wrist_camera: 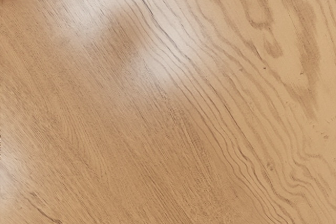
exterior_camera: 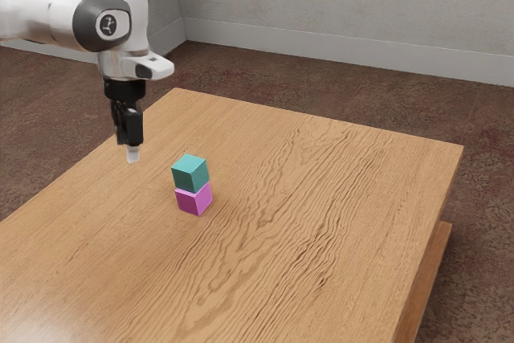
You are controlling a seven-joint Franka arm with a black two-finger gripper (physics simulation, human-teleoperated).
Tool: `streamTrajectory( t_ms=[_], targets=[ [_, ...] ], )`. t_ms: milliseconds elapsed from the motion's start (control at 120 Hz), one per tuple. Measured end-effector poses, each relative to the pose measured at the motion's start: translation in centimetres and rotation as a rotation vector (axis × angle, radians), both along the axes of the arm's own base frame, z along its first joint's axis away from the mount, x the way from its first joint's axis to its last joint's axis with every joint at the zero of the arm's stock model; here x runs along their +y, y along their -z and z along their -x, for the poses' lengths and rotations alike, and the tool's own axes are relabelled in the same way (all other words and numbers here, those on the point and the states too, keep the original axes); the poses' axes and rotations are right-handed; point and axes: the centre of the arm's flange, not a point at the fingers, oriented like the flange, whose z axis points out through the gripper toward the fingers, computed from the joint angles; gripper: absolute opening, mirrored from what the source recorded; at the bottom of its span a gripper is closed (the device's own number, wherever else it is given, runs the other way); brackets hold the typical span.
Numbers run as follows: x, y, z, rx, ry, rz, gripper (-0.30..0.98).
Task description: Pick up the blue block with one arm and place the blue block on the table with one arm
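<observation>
Teal block [exterior_camera: 190,173] sits atop magenta block [exterior_camera: 193,201] on wood table [exterior_camera: 321,198] rn. My gripper [exterior_camera: 132,154] hangs nearby, can't tell if wide/narrow tbh.

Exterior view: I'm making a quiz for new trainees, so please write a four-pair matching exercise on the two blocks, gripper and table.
1. teal block
2. magenta block
3. gripper
4. table

A. wood-grained
B. upper in the stack
C. raised, toward the exterior view's left from the stack
D. lower in the stack

Pairs: 1-B; 2-D; 3-C; 4-A
</observation>
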Motion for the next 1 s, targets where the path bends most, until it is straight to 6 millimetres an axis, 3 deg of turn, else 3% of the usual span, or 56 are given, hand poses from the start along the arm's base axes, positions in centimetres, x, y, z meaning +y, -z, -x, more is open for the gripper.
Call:
streamTrajectory(
  t_ms=[50,142,167,200,358,483,658,825,1000],
  targets=[
    [4.6,2.0,-0.6,-0.015,-0.090,0.001,0.68],
    [18.1,2.6,1.9,-0.085,-0.369,-0.027,0.68],
    [20.1,2.5,2.4,-0.107,-0.420,-0.039,0.69],
    [21.1,2.4,2.4,-0.135,-0.458,-0.052,0.69],
    [15.5,3.6,-1.8,-0.226,-0.447,-0.059,0.68],
    [15.1,3.8,-2.6,-0.272,-0.514,-0.065,0.69],
    [8.7,5.4,-3.3,-0.274,-0.524,-0.053,0.69],
    [7.5,7.9,-1.9,-0.252,-0.610,-0.063,0.69],
    [7.4,9.4,-2.7,-0.264,-0.681,-0.045,0.69]
  ],
)
